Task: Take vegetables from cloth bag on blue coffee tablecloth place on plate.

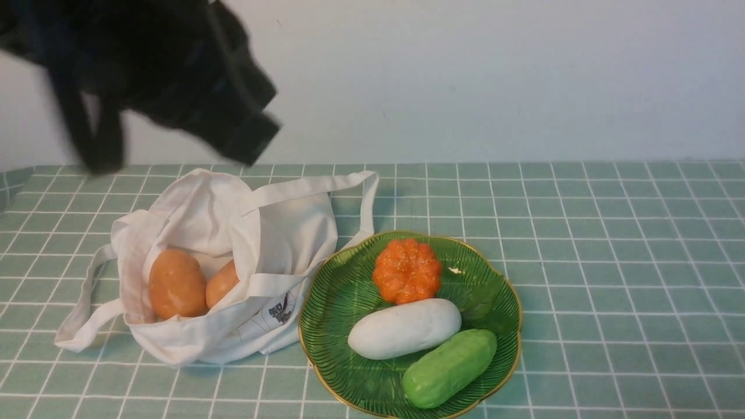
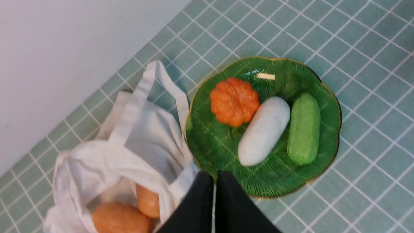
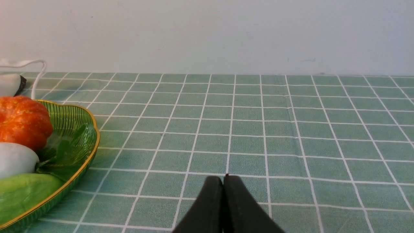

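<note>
Plate [image 1: 340, 291] near centre on tablecloth [image 1: 611, 262]. On it: cucumber [image 1: 449, 368] nearest, radish [image 1: 404, 328] just behind, pumpkin [image 1: 407, 270] at far side. Radish out of cloth bag [image 1: 285, 233] and lying on plate, so core step looks done. Only retract left, by my read. Bag left of plate, against rim, two potatoes [image 1: 176, 283] inside. Left tool [image 2: 214, 176] high over bag edge, tips together, empty; blurred in front view. Right tool [image 3: 223, 179] tips together, empty, low over bare cloth right of plate. Only right wrist view shows it.
</note>
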Robot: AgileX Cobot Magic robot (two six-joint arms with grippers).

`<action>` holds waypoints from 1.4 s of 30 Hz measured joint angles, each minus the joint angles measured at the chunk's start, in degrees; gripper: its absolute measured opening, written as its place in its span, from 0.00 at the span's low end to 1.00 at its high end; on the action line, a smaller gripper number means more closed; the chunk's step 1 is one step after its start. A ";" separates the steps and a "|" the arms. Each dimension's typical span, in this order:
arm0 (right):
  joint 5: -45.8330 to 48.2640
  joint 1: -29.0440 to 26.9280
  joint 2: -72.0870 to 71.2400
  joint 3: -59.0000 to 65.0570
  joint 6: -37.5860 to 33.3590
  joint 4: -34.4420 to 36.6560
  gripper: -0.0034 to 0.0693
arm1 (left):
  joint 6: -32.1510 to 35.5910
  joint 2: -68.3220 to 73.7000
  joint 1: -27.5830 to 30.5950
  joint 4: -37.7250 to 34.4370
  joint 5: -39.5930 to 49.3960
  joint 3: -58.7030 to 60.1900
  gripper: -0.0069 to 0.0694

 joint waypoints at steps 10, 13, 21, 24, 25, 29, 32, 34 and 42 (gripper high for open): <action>0.00 0.00 0.00 0.00 0.00 0.00 0.03 | -5.17 -30.51 0.00 -8.32 -20.98 38.96 0.08; 0.00 0.00 0.00 0.00 0.00 0.00 0.03 | -5.70 -38.09 0.00 -9.18 -37.03 51.41 0.08; 0.00 0.00 0.00 0.00 0.00 0.00 0.03 | -5.75 -48.95 0.00 -9.71 -54.10 69.15 0.08; 0.00 0.00 0.00 0.00 0.00 0.00 0.03 | -5.75 -49.94 0.00 -9.71 -54.35 73.39 0.08; 0.00 0.00 0.00 0.00 0.00 0.00 0.03 | -5.75 -49.98 0.00 -9.75 -54.35 74.25 0.08; 0.00 0.00 0.00 0.00 0.00 0.00 0.03 | -5.75 -50.05 0.00 -9.75 -54.35 75.84 0.08; 0.00 0.00 0.00 0.00 0.00 0.00 0.03 | -5.75 -50.07 0.00 -9.75 -54.15 75.91 0.08; 0.00 0.00 0.00 0.00 0.00 0.00 0.03 | -5.75 -50.07 0.23 -9.69 -54.04 75.91 0.08; 0.00 0.00 0.00 0.00 0.00 0.00 0.03 | -6.22 -54.57 18.15 -8.28 -54.11 79.24 0.08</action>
